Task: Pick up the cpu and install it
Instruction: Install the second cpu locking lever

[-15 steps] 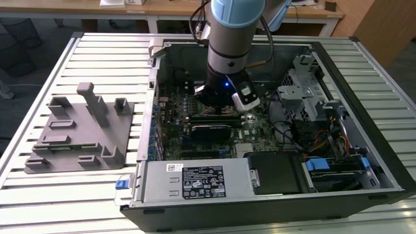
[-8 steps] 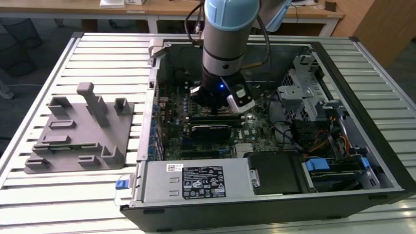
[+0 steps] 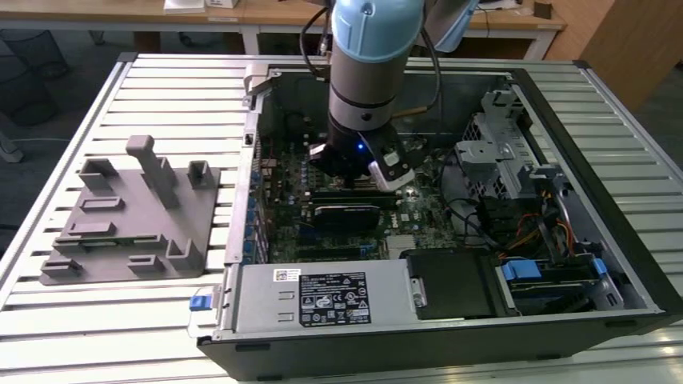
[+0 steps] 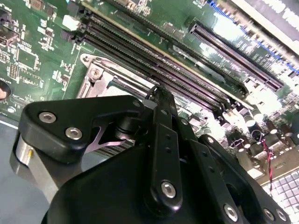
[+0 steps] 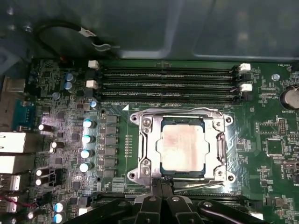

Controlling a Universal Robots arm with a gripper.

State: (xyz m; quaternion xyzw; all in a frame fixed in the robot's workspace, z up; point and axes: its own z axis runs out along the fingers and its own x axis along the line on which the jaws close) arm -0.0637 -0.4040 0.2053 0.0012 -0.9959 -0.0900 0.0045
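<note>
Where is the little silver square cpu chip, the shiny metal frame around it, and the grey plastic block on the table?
silver square cpu (image 5: 182, 145), first wrist view, middle of its metal top.
shiny metal socket frame (image 5: 145, 148), first wrist view, one side bar.
grey plastic holder block (image 3: 107, 232), exterior view, its flat base.

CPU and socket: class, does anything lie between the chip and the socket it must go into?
Nothing visible does. In the first wrist view the cpu already lies inside the metal-framed socket on the motherboard, its silver top uncovered, with the tool beside the socket frame.
</note>
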